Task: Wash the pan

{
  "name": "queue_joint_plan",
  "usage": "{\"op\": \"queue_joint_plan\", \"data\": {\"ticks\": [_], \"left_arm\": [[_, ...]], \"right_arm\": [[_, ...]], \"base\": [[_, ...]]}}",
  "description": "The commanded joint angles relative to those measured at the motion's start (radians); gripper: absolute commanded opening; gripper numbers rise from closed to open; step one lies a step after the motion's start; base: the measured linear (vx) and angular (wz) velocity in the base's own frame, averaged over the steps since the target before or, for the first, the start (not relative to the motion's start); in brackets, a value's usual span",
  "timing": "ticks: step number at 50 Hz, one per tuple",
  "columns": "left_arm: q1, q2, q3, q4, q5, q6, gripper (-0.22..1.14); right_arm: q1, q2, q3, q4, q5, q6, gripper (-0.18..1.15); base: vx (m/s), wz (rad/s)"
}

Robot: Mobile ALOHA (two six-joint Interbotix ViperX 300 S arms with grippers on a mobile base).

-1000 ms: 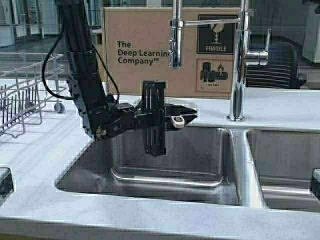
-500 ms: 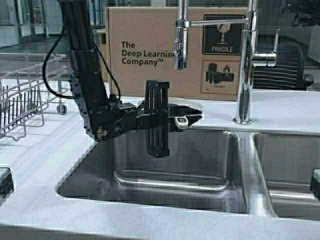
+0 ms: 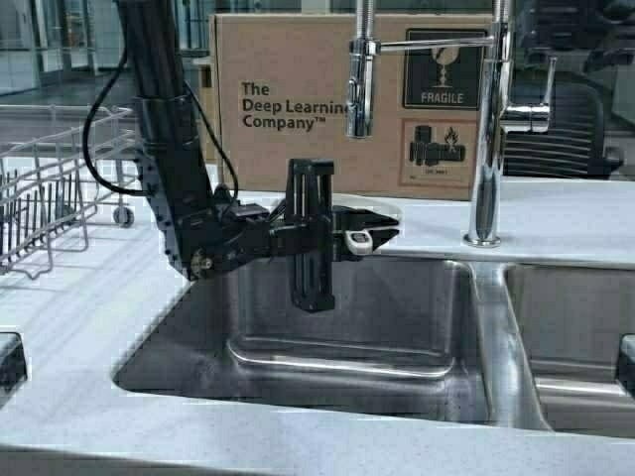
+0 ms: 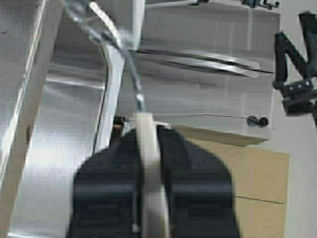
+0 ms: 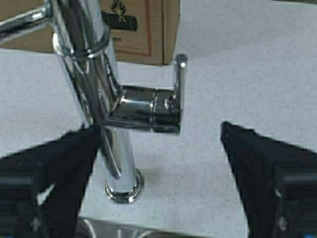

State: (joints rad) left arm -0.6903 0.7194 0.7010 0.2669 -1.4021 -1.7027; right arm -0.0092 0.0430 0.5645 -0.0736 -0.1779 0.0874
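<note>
The left gripper [image 3: 369, 236] is clamped on the handle of the pan [image 3: 359, 239], holding it over the back of the left sink basin [image 3: 347, 327]. From the high view, only the cream end of the handle with its hole shows past the fingers; the pan body is hidden behind the arm. In the left wrist view, the handle [image 4: 148, 173] runs between the two dark fingers [image 4: 104, 193], and the pan appears edge-on, so it seems to be held tilted rather than flat. The pan sits just below and slightly to one side of the spray head [image 3: 359, 89] of the faucet [image 3: 486, 129], a position that would let water fall onto it and drain into the basin.

The right gripper [image 5: 158, 163] is spread wide, with the faucet lever [image 5: 179, 89] between and beyond its fingers. It touches nothing. This placement suggests the next step is to operate the lever.

The left basin holds no visible objects. The right basin [image 3: 575, 327] is only partly in view. A wire dish rack [image 3: 50, 198] stands on the counter [image 3: 79, 327] to the left. A cardboard box [image 3: 298, 99] stands behind the sink.
</note>
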Motion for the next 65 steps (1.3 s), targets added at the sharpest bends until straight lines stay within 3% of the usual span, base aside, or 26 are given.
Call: {"op": "queue_joint_plan", "data": {"ticks": [1,38,65], "left_arm": [[-0.002,-0.051,-0.014,-0.002,-0.018,0.021,0.03],[-0.003,-0.054,-0.015,-0.002,-0.018,0.02,0.02],[-0.003,-0.046,-0.017,-0.002,-0.025,0.02,0.03]], "right_arm": [[-0.008,0.026,-0.067,0.0,-0.002,-0.002,1.03],[-0.097,0.282,-0.33,0.003,0.048,0.005,1.03],[-0.23,0.285,-0.333,0.069,0.057,0.13,1.03]], "base": [[0.0,0.0],[0.0,0.0],[0.0,0.0]]}}
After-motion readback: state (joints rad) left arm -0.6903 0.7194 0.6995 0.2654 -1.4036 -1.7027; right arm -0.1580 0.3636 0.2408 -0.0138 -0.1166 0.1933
